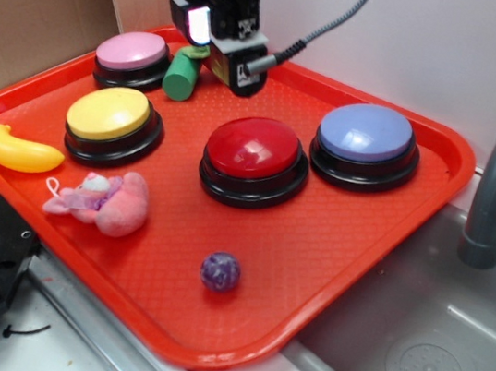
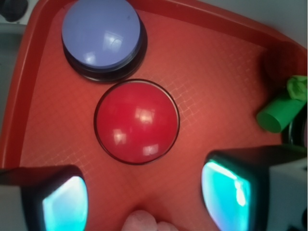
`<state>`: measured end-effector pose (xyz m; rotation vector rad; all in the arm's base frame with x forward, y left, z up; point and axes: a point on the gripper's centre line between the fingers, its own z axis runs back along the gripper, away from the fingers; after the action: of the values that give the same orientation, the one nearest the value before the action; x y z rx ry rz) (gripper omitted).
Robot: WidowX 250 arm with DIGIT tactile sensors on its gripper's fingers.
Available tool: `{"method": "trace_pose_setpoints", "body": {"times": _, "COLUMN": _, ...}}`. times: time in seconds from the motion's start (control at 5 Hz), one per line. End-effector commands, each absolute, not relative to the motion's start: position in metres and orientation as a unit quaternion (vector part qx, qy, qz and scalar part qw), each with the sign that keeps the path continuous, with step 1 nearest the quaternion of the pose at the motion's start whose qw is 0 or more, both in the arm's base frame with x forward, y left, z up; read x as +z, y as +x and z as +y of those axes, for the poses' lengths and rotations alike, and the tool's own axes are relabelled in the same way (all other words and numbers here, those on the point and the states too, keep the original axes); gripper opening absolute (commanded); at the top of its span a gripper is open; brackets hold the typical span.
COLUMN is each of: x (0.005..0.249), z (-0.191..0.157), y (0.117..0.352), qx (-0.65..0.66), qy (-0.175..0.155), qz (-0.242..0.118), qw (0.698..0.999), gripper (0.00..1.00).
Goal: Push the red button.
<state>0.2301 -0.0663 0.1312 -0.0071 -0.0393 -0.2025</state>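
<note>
Red glossy dome button (image 1: 255, 157) on its black round base sits mid-tray on the orange plastic tray (image 1: 387, 253), between the yellow dome button (image 1: 109, 115) and the blue-purple dome button (image 1: 366, 136), untouched. Black gripper (image 1: 215, 43) hovers behind it near the green cylinder toy (image 1: 181, 76), fingers (image 2: 226, 190) spread apart, holding nothing. I'd centre over the dome's crown, then press straight down to avoid glancing off.

Red tray (image 1: 351, 248), yellow (image 1: 109, 113), pink (image 1: 132, 52), blue buttons (image 1: 366, 133), banana (image 1: 20, 151), purple ball (image 1: 220, 272)
</note>
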Motion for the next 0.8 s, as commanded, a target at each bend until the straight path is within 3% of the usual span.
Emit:
{"method": "trace_pose_setpoints", "body": {"times": 0.0, "x": 0.161, "z": -0.064, "y": 0.234, "qx": -0.093, "qy": -0.025, "qz": -0.057, "qw": 0.994, "gripper": 1.0}}
{"method": "trace_pose_setpoints", "body": {"times": 0.6, "x": 0.177, "z": -0.059, "y": 0.23, "qx": -0.044, "qy": -0.008, "qz": -0.048, "qw": 0.998, "gripper": 1.0}}
